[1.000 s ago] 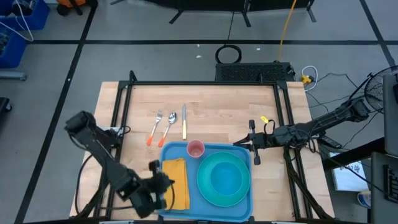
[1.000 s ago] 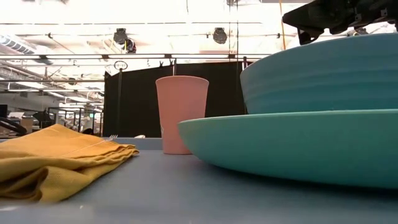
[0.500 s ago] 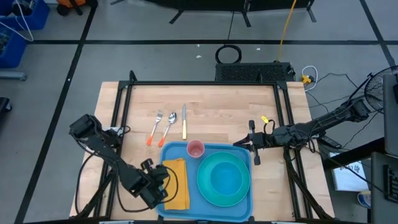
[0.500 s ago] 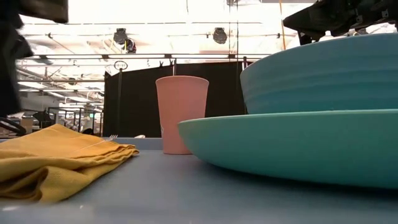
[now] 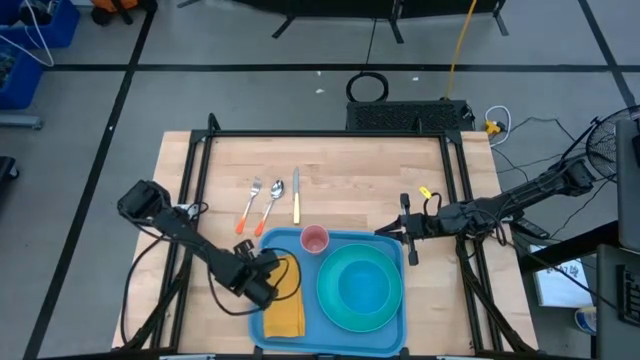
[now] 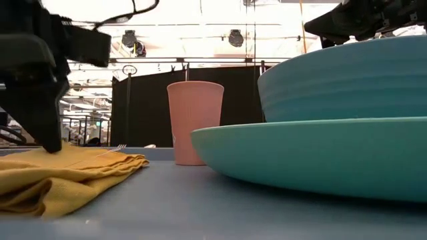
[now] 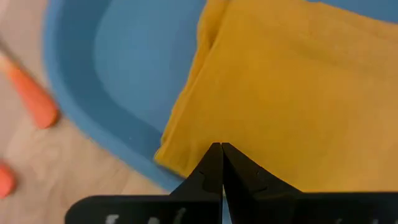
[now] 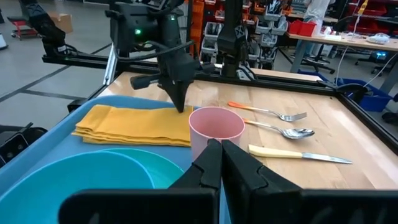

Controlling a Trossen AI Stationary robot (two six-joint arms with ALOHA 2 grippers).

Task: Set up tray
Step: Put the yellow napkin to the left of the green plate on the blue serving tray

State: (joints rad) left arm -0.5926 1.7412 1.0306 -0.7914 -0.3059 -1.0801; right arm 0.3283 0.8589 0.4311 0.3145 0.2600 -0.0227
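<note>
The left end effector [image 5: 262, 282], fingers pressed together, is poised at the tray's [image 5: 400, 325] left edge, over the napkin [image 5: 285, 310].

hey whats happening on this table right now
A two-armed robot is setting up a blue tray. The tray holds a folded yellow napkin, a pink cup and a teal bowl on a plate. The left gripper has its jaws shut, tips down at the napkin's far corner. The right gripper waits, shut, beside the tray. A fork, spoon and knife lie on the table beyond the tray.
</note>
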